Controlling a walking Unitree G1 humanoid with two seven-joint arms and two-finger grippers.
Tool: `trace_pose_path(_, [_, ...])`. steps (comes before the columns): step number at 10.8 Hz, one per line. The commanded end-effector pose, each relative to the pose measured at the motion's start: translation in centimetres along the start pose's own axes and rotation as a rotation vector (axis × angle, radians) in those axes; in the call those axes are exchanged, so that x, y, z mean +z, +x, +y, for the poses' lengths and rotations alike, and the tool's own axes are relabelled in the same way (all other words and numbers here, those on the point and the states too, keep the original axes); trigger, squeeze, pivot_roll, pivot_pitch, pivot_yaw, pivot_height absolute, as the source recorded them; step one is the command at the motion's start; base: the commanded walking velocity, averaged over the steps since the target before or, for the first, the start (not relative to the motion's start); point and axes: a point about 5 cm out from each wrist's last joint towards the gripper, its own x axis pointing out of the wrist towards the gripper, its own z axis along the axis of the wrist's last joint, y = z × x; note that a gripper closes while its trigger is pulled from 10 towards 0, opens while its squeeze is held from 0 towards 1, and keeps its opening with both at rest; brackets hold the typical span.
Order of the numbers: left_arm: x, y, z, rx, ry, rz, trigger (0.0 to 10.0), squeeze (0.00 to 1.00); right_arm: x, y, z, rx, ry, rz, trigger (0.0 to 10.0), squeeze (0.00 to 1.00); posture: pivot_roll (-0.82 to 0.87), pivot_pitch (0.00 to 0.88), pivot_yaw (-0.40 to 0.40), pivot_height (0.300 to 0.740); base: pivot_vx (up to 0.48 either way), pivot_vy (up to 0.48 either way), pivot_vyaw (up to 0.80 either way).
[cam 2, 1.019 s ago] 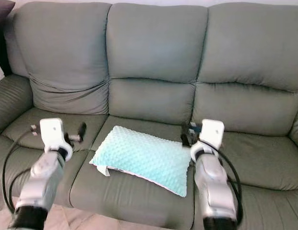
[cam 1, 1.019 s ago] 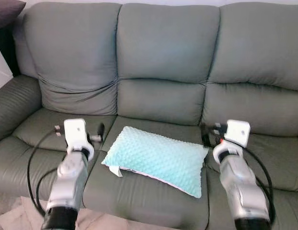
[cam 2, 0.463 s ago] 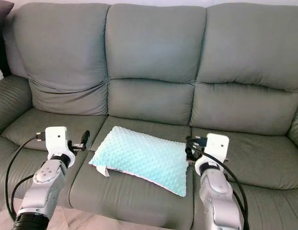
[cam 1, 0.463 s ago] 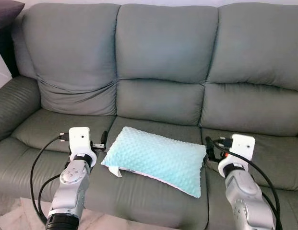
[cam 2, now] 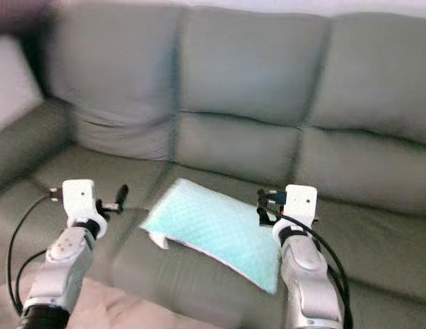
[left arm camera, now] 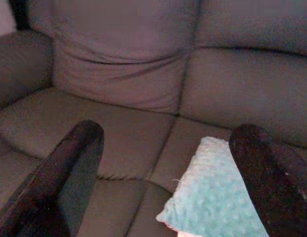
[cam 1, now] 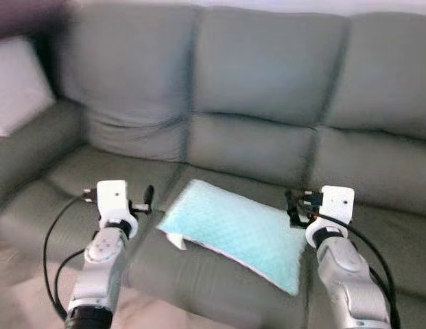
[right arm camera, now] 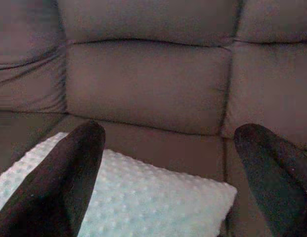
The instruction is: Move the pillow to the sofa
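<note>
View swung leftward; both pincers (cam 1: 140,201) (cam 1: 295,209) raised, splayed wide, flanking pillow (cam 1: 237,232) on sofa (cam 1: 267,82).

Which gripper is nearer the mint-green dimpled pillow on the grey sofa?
Right. The right gripper hangs open at the mint-green dimpled pillow's right corner, almost over its edge. The left gripper, also open, sits off its left end with a strip of grey sofa seat between.
</note>
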Motion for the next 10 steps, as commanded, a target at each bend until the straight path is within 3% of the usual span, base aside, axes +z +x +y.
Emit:
trace_pose_path(1, [0.40, 0.16, -0.12, -0.004, -0.001, -0.009, 10.0, 0.00, 0.50, 0.15, 0.25, 0.009, -0.003, -0.015, 10.0, 0.00, -0.16, 0.013, 0.024, 0.740, 0.000, 0.000, 0.80])
trace_pose_path(10, [0.20, 0.04, 0.25, 0.009, -0.042, 0.010, 10.0, 0.00, 0.63, 0.44, 0.43, 0.019, 0.002, -0.021, 10.0, 0.00, -0.15, 0.022, 0.027, 0.740, 0.000, 0.000, 0.80])
